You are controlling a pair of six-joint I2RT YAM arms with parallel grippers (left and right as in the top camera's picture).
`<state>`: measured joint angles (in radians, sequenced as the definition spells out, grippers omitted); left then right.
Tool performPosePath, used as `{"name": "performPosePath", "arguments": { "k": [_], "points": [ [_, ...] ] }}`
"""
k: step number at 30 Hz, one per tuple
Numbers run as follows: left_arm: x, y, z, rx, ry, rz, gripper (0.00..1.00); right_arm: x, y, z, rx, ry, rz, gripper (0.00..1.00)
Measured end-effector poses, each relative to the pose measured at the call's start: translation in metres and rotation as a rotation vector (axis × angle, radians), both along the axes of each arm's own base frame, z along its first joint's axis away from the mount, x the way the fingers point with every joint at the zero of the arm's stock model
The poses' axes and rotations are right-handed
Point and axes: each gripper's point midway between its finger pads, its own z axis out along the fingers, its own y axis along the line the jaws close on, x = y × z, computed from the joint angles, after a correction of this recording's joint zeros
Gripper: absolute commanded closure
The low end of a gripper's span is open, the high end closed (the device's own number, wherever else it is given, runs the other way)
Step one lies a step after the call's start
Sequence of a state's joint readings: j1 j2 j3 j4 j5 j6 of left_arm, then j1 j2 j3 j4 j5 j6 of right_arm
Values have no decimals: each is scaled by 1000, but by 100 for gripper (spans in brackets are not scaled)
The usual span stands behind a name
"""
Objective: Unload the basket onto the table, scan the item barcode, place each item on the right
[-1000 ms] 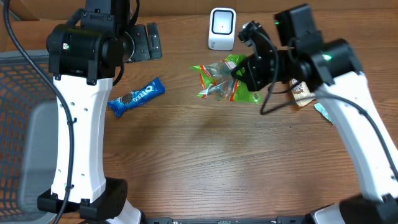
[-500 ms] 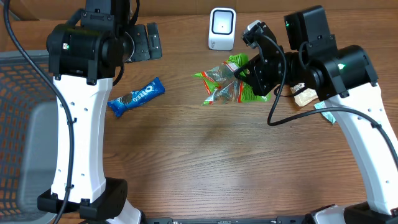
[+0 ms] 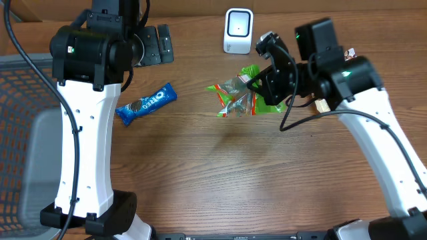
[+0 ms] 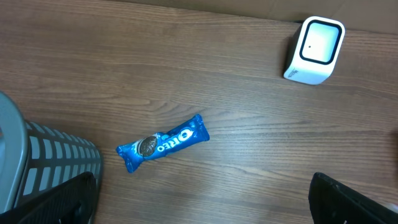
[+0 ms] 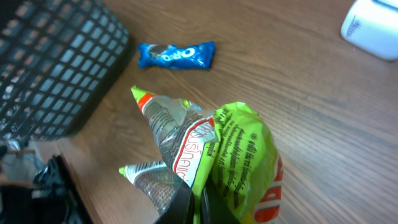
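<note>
A green, red and clear snack bag [image 3: 237, 94] hangs above the table, pinched at its edge by my right gripper [image 3: 262, 87], which is shut on it. In the right wrist view the bag [image 5: 230, 155] fills the middle, its crumpled film squeezed between the black fingers [image 5: 186, 202]. The white barcode scanner [image 3: 238, 31] stands at the table's far edge, beyond the bag; it also shows at the top right of the left wrist view as the scanner [image 4: 314, 50]. My left gripper [image 4: 202, 199] hovers open over bare wood, its fingertips [image 4: 59, 199] wide apart.
A blue Oreo pack [image 3: 146, 103] lies at the left of the table, also seen as the pack [image 4: 163, 144]. A grey mesh basket [image 3: 23, 100] stands off the left edge. More small packets [image 3: 325, 101] lie behind the right arm.
The right arm has moved down a little with the bag. The left arm has not moved.
</note>
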<state>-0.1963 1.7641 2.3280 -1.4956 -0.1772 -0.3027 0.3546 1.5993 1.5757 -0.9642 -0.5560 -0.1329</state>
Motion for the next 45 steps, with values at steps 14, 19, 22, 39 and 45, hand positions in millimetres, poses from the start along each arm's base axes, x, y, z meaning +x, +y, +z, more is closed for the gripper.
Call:
{"name": "performPosePath", "arguments": {
  "k": [14, 19, 22, 39, 45],
  "points": [
    [0, 0, 0, 0, 0, 0, 0, 9, -6, -124, -5, 370, -304, 30],
    [0, 0, 0, 0, 0, 0, 0, 1, -15, -132, -75, 370, -288, 9],
    [0, 0, 0, 0, 0, 0, 0, -2, -26, -134, -171, 321, -238, 0],
    [0, 0, 0, 0, 0, 0, 0, 56, -11, -191, -406, 0, 143, 8],
    [0, 0, 0, 0, 0, 0, 0, 47, -15, -225, -462, 16, 270, 26]
  ]
}}
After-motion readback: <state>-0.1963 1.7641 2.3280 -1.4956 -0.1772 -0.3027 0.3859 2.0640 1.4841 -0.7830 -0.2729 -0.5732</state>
